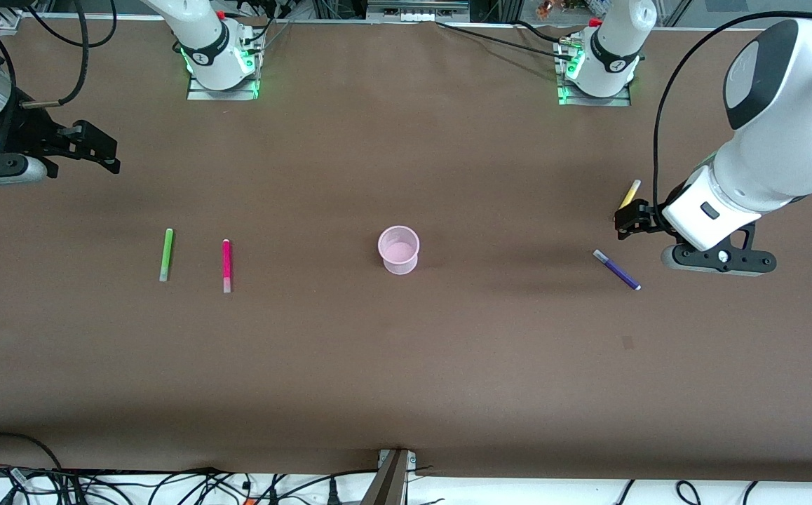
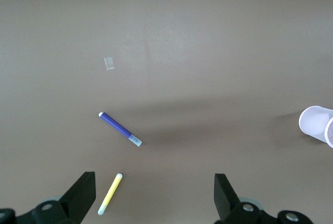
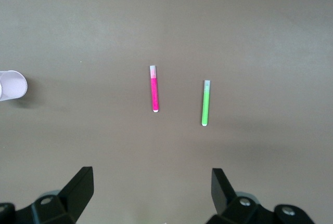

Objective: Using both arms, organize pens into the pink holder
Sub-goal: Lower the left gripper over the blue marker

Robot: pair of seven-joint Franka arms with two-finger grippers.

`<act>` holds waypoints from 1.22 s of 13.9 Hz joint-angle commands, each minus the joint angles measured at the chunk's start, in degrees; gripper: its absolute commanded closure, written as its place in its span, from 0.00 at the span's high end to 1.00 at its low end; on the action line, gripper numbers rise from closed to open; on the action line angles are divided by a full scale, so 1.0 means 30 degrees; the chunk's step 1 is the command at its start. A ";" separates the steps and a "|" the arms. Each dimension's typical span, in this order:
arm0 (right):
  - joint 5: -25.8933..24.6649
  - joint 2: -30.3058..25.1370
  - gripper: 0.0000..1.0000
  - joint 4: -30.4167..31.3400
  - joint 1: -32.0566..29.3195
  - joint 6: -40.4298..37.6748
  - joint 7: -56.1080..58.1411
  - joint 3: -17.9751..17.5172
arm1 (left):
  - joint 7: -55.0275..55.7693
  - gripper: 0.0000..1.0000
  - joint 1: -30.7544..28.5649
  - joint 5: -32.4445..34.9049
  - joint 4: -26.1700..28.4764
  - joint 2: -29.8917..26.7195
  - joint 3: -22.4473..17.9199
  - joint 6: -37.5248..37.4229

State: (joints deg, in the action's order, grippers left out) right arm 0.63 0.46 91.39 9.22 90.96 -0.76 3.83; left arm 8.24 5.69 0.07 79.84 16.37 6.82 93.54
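1. At the left arm's end of the brown desk [image 1: 406,365], left pincer [image 2: 155,195] hangs spread wide, empty, over the thin yellow marker pen [image 2: 110,193]; pen's long axis runs slantwise under its fingers.
2. Purple marker pen [image 1: 616,270] lies just beside.
3. Translucent pink plastic cup holder [image 1: 399,249] stands mid-desk, empty.
4. Right pincer [image 3: 151,195] waits, spread, empty, nearer the green marker pen [image 1: 166,254] and magenta marker pen [image 1: 226,265].

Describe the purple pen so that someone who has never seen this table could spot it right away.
Start at the pink holder in the middle of the brown table, then look toward the left arm's end. Two pens lie there on the table: the purple pen is the darker one, nearer the front camera than the yellow pen.
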 commanded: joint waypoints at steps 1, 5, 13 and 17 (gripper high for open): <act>0.0083 0.0169 1.00 -0.0229 0.0061 -0.0349 0.0193 0.0013 | -0.0316 1.00 -0.0077 -0.0317 -0.0128 -0.0007 -0.0105 0.0079; 0.0082 0.0169 1.00 -0.0315 0.0149 -0.0261 0.0222 -0.0015 | -0.0521 1.00 -0.0313 -0.0112 -0.0128 -0.0533 -0.0368 -0.0039; 0.0053 0.0667 1.00 -0.0753 0.0501 -0.0290 0.0222 0.0014 | -0.4066 1.00 -0.1806 -0.0929 -0.0128 -0.0564 -0.0280 -0.0127; 0.0053 0.0667 1.00 -0.0755 0.0501 -0.0261 0.0193 0.0043 | -0.4008 1.00 -0.2042 -0.0699 -0.0128 -0.0477 -0.0339 -0.0127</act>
State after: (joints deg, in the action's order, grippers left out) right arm 0.62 1.86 90.73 10.52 90.92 -0.75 3.77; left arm -2.48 -0.06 -1.20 79.54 15.28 5.85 93.54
